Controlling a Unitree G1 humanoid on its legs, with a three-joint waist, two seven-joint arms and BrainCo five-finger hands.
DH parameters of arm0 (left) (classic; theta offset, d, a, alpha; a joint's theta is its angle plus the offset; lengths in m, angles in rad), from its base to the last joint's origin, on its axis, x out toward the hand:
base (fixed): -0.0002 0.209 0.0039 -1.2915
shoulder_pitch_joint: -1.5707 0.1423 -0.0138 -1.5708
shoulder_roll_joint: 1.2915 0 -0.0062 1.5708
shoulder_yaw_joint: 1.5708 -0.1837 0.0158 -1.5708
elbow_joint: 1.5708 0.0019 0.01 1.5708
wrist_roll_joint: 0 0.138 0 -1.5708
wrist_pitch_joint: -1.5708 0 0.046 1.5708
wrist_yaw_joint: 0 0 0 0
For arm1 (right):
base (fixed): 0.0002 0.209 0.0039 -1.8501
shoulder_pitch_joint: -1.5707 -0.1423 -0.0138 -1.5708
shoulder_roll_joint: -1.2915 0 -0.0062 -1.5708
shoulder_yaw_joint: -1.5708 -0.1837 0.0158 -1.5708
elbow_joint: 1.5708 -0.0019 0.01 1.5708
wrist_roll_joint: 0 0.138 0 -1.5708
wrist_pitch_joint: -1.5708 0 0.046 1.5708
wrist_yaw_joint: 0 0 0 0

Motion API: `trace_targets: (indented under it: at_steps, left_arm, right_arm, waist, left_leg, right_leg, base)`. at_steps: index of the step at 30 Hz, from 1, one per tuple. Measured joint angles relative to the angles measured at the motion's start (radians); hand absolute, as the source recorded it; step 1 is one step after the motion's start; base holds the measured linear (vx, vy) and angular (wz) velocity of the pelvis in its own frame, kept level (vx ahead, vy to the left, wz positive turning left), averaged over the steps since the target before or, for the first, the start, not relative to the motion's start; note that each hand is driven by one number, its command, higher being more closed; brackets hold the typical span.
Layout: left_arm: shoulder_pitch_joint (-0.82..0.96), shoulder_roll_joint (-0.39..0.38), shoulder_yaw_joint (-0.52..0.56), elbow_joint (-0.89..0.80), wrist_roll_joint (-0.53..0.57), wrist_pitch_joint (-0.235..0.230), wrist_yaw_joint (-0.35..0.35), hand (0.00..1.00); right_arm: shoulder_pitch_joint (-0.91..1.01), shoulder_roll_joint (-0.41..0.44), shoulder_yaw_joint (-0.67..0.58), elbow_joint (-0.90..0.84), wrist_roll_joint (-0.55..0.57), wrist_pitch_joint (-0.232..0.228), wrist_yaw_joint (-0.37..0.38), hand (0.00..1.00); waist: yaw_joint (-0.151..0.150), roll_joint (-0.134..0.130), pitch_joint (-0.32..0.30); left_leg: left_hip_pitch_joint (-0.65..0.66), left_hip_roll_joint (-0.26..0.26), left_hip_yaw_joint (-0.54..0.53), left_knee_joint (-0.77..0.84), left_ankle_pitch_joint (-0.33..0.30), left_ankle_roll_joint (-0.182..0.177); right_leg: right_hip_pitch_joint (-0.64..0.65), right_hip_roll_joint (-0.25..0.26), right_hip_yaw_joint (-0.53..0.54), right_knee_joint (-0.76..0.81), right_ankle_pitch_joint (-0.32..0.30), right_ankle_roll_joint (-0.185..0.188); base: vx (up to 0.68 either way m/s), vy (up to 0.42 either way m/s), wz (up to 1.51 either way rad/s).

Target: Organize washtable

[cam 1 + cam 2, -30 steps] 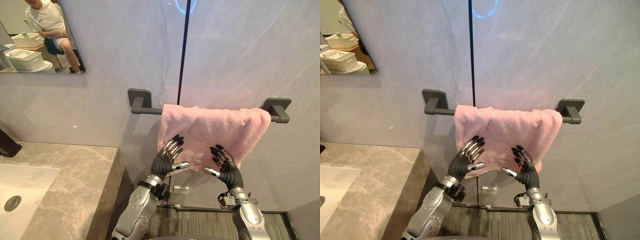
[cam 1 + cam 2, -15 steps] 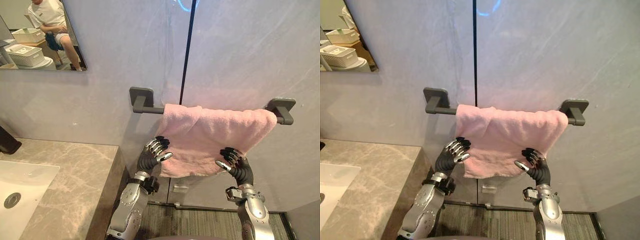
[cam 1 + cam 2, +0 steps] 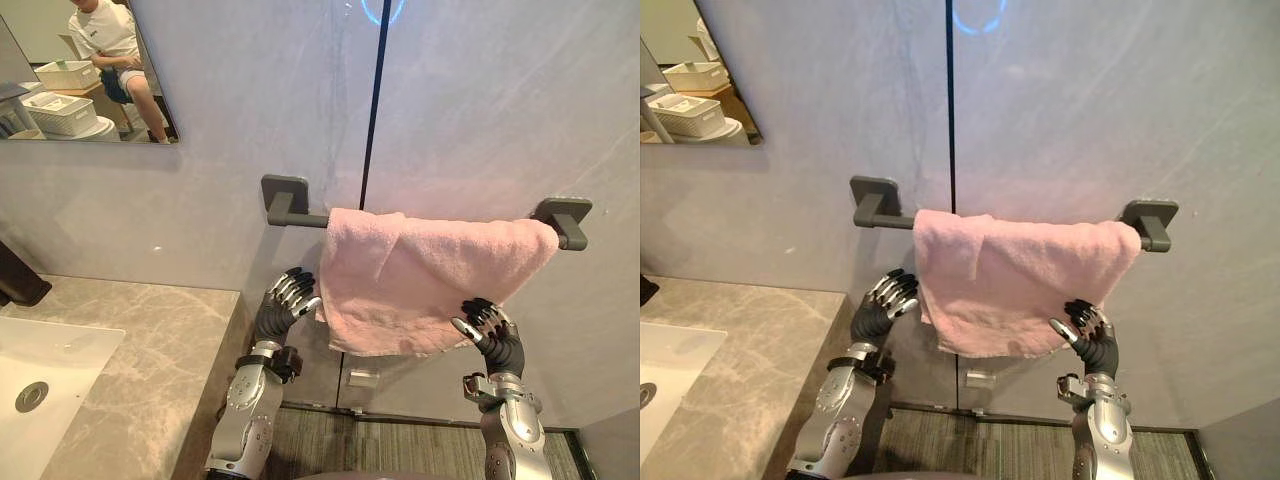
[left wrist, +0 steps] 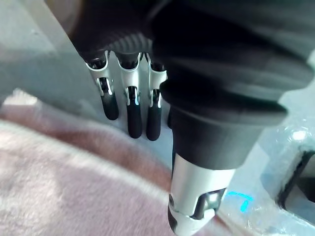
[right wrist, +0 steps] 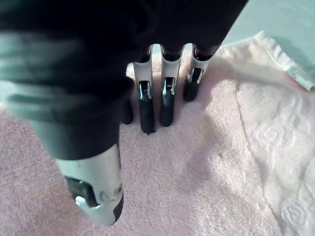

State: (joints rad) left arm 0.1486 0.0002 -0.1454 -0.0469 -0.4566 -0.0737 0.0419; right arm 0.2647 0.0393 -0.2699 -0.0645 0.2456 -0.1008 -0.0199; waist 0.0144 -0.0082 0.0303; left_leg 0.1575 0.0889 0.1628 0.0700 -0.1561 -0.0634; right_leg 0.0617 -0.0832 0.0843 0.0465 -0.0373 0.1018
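- The pink towel (image 3: 420, 280) is draped over the dark rail (image 3: 308, 219) on the grey wall (image 3: 200, 200). It's bunched toward the rail's right end, and the hem hangs uneven, lower on the left.
- My left hand (image 3: 283, 305) is just beside the towel's left edge. In the left wrist view its fingers (image 4: 134, 113) are straight and aimed at the wall, with cloth next to them and nothing gripped. I read it as relaxed and empty.
- My right hand (image 3: 490, 335) is at the towel's lower right corner. In the right wrist view its fingers (image 5: 165, 101) lie flat against the cloth with the thumb held apart, so it's pressing or smoothing, not pinching.
- Step, as I judge it: tidying the towel on the rail, with one hand at each side to spread or even it out.
- Next move probably calls for a real hold on each side edge and then a sideways pull to flatten the folds near the top left. I'd pull gently so the towel doesn't slide off the rail.
- Further out, the marble counter (image 3: 150, 340) with the white sink (image 3: 50, 370) is at lower left, well apart from the towel. The mirror (image 3: 150, 110) above it reflects a seated person (image 3: 110, 40) and white baskets (image 3: 60, 110).
- Writing: a white tag (image 5: 300, 76) sits on the towel's edge in the right wrist view, but its print is too small to read. I see no other text.
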Motion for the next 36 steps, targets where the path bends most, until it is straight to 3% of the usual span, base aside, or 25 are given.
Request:
trace_targets:
  at_steps: [28, 36]
  left_arm:
    - [0.119, -0.037, 0.042, -0.035, 0.031, 0.001, -0.016, 0.0]
    - [0.152, -0.037, 0.068, 0.025, 0.081, 0.001, -0.017, 0.0]
  right_arm:
    - [0.155, 0.053, -0.031, -0.072, 0.138, -0.009, 0.022, 0.0]
    - [0.184, 0.055, -0.032, -0.026, 0.124, -0.011, 0.014, 0.0]
  waist:
    - [0.001, 0.012, -0.022]
    - [0.001, 0.011, -0.022]
  left_leg:
    - [-0.001, 0.015, 0.015, 0.009, -0.004, -0.005]
    - [0.005, 0.017, 0.029, 0.01, -0.007, -0.008]
  right_leg:
    - [0.001, -0.002, -0.003, 0.0, 0.001, 0.001]
    - [0.001, 0.004, 0.005, 0.0, 0.001, 0.001]
  base:
    - [0.0, 0.0, 0.0]
    - [0.0, -0.003, -0.04]
